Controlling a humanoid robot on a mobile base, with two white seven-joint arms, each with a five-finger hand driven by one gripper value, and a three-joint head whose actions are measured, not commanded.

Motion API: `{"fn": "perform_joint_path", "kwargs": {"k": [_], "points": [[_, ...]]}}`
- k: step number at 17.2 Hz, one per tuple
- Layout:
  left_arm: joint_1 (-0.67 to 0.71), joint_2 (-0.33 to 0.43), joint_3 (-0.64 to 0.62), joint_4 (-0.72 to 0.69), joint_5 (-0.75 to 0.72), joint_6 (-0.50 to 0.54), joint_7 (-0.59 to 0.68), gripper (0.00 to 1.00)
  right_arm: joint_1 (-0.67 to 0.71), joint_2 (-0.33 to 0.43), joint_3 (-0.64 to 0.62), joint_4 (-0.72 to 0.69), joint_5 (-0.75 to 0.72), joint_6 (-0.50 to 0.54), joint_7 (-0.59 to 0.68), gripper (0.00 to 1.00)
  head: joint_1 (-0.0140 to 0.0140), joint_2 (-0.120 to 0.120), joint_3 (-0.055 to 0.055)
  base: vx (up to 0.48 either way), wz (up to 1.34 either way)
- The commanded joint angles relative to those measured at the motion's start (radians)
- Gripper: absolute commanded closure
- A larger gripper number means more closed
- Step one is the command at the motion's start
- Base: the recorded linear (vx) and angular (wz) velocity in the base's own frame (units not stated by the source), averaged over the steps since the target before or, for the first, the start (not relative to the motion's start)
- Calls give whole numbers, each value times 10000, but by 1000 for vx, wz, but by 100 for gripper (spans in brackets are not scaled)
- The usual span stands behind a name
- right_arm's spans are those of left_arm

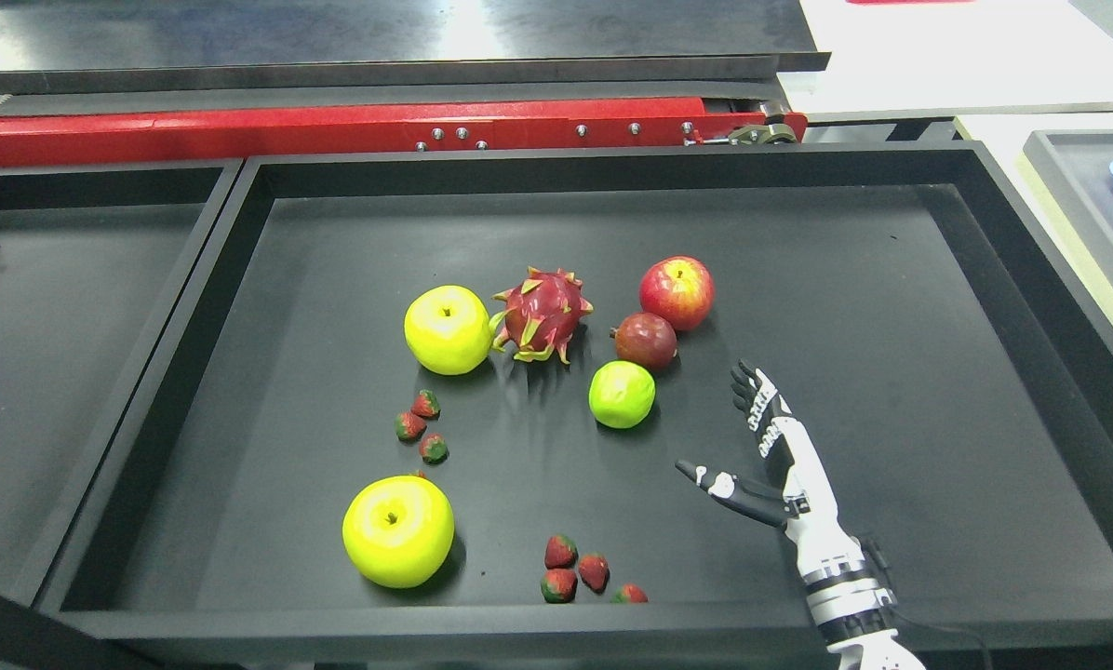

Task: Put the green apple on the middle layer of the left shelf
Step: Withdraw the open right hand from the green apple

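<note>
**A:** In the big black tray [891, 242], going left to right, what have we got? Far left there's a second black tray [73, 307] just beside it, with a strip of something blue at the picture's edge that I can't make out.

**B:** Then the fruit. 2 large yellow-green apples: one at the front left [397, 531], one further back [448, 329]. Between them sits a cluster of 3 small red strawberries [423, 426]. The rear yellow-green apple is touching, or nearly touching, the spiky pink dragon fruit [542, 314] on its right.

**A:** And the actual green apple?

**B:** The small round bright green apple [622, 394] is right around the tray's middle, resting on the floor of the tray, just in front of a dark red passion fruit [646, 341]. They look close enough to touch but I can't tell for sure. Behind that one is a shiny red apple [677, 293]. Another bunch of strawberries [580, 575] lies near the front rim.

**A:** The hand?

**B:** The black-and-white right hand [769, 456] comes in from the lower right. Fingers spread wide, thumb sticking out leftward, gripping nothing. It's near the green apple, to its right, clearly apart from it.

**A:** Background?

**B:** A red metal bar [333, 126] with bolts runs behind the tray, and at the far right edge there's a grey tray [1068, 186] with a blue corner.
</note>
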Motion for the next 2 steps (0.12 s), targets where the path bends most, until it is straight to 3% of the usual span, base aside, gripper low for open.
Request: {"fn": "perform_joint_path", "kwargs": {"k": [1,2], "points": [[-123,175,0,4,0,5,8,0,192,406,-100,-235,-239,271,177,0,0,0,0,-126,-1],[-123,175,0,4,0,5,8,0,192,406,-100,-235,-239,286,178,0,0,0,0,-126,-1]]}}
